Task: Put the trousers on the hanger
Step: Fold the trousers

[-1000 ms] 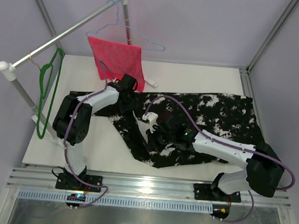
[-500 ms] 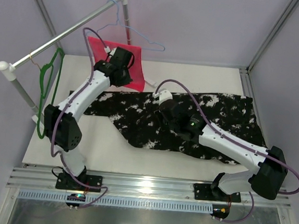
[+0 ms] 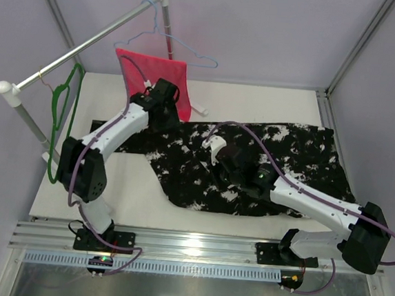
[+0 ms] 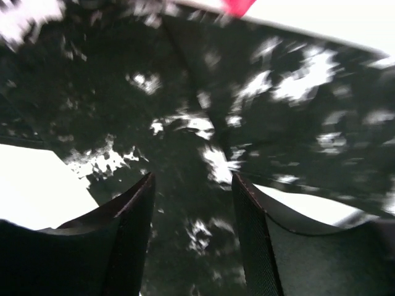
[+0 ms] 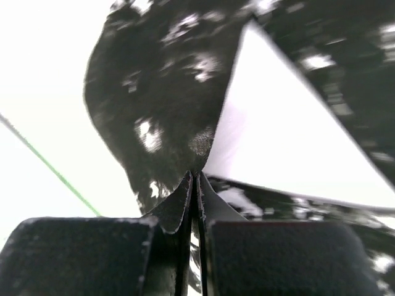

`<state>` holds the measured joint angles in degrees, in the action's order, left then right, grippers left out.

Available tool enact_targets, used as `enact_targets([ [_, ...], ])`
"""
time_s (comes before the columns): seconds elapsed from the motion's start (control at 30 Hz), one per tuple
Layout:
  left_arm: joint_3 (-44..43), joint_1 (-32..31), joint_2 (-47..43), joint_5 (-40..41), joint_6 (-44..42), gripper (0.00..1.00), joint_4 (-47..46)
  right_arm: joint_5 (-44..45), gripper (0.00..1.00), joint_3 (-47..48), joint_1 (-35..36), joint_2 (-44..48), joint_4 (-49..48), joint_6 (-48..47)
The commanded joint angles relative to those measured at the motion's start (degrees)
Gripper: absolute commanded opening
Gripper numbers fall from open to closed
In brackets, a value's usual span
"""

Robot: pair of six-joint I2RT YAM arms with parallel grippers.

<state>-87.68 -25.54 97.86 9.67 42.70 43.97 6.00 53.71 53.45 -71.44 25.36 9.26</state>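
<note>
The black trousers [image 3: 287, 152] with white splotches lie spread across the white table. My left gripper [image 3: 162, 117] is open above their upper left part, near the red cloth; in the left wrist view [image 4: 192, 185] only fabric [image 4: 185, 123] shows between the fingers. My right gripper [image 3: 219, 155] is shut on a fold of the trousers near their middle; in the right wrist view its tips [image 5: 194, 177] are pressed together where the fabric [image 5: 154, 92] bunches. The green hanger [image 3: 65, 119] hangs on the rail at the left, apart from both grippers.
A metal rail [image 3: 82, 44] on white posts runs diagonally at the back left. A pale blue wire hanger [image 3: 185, 50] on it carries a red mesh cloth [image 3: 155, 75]. The enclosure walls stand close on all sides. A thin green line [image 5: 49, 163] crosses the right wrist view.
My left gripper has risen from the trousers' upper left to in front of the red cloth. My right gripper has moved farther back with the fabric, and the trousers' near edge has shifted.
</note>
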Motion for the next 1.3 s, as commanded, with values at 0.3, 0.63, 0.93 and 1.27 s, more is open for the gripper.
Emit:
enact_targets([
  [0.3,-7.8,-0.7,16.4,-0.2,-0.4,0.60,2.8,-16.7,0.04,-5.6,2.8,-4.2,-8.2,3.5],
  [0.63,-7.2,-0.9,21.5,-0.4,1.2,0.59,2.2,-16.5,0.04,-7.5,3.2,-4.8,-9.6,3.4],
  [0.93,-8.4,-0.9,23.5,-1.2,0.7,0.41,2.3,-16.8,0.04,-7.9,3.1,-5.1,-10.7,3.6],
  [1.27,-12.3,-0.7,18.1,0.8,-1.5,0.00,4.1,-6.3,0.04,-4.5,2.9,-6.8,-7.2,4.3],
])
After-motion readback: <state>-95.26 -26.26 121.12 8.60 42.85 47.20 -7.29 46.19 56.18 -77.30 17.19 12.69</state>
